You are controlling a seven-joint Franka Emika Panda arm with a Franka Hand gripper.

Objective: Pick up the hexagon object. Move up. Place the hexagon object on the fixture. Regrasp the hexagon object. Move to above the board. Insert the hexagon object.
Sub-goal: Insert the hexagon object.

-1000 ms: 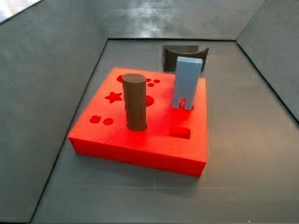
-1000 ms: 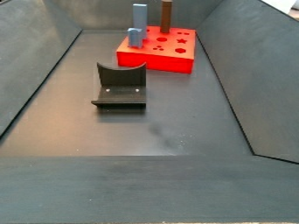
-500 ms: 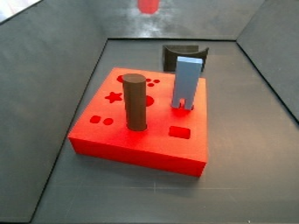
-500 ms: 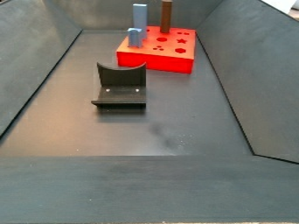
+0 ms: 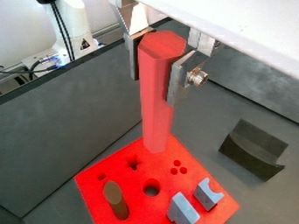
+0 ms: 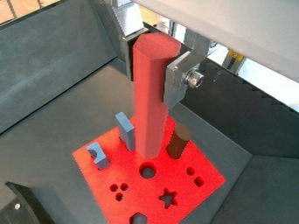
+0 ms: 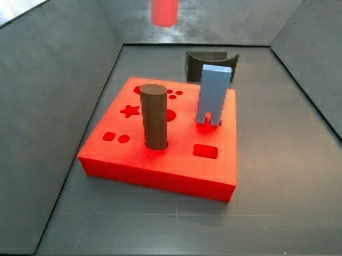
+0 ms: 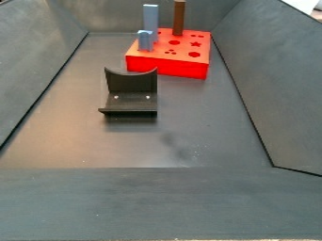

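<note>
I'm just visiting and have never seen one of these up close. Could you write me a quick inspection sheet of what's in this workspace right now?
Surface: dark grey floor inside sloped grey walls.
Hexagon object: long red-orange bar, hanging upright high above the board; only its lower tip shows in a side view.
Board: flat red block with cut-out holes, lying on the floor.
Fixture: dark bracket on the floor, apart from the board, nothing on it.
Clutter: brown cylinder and light blue block, both standing upright in the board.
Gripper: gripper high above the board, silver fingers shut on the bar's top end.
Cables: dark leads outside the wall, in a wrist view.
Surroundings: bright room beyond the walls, details unclear.
</note>
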